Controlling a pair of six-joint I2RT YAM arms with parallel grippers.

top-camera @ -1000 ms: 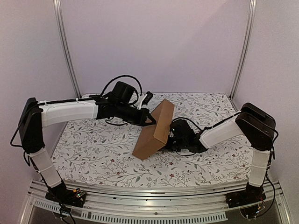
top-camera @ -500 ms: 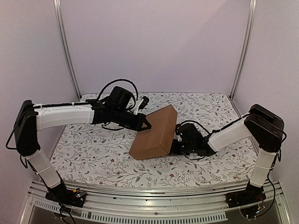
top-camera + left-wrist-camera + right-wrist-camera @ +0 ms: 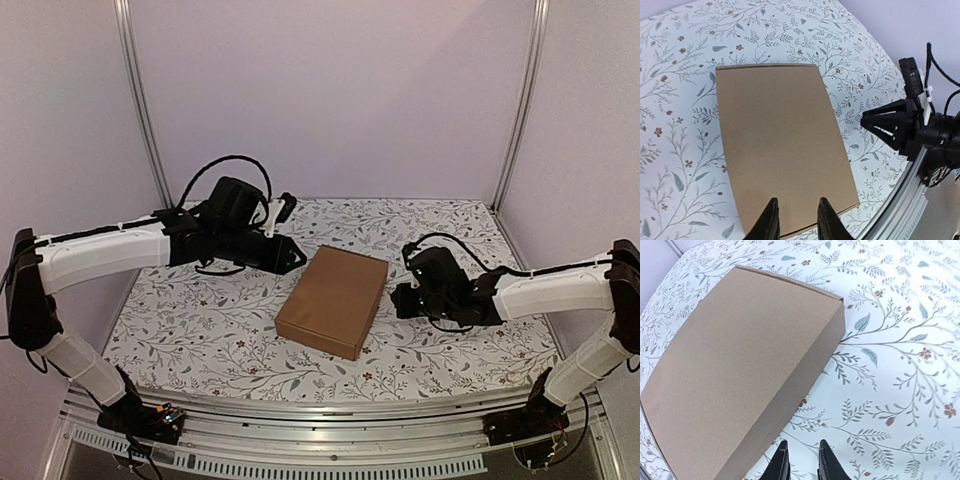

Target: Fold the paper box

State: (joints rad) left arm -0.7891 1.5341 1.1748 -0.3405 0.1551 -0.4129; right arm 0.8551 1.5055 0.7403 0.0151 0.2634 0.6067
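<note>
Closed paper box point(image 3: 333, 301) lies flat on floral surface point(image 3: 200, 330), no flaps showing. Left fingers point(image 3: 771, 222) and right fingers point(image 3: 781, 460) sit beside box, slightly parted, empty, not touching. Folding looks complete.

The paper box point(image 3: 333, 301), in the middle, is plain brown cardboard: matt, unprinted and faintly grainy when seen close from the wrist views. The table cover point(image 3: 200, 320) under it is white with a printed leaf-and-flower pattern. It looks smooth, but whether it is cloth or vinyl I cannot tell. Along the six o'clock edge runs a rail point(image 3: 330, 440) of ribbed, silvery metal. Posts point(image 3: 140, 100) at eleven and one o'clock are the same pale metal. The arms wear smooth white plastic-looking shells point(image 3: 100, 255). The left gripper point(image 3: 795, 220) and right gripper point(image 3: 801, 460) are black with a slight sheen. The walls point(image 3: 330, 90) are matt.
</note>
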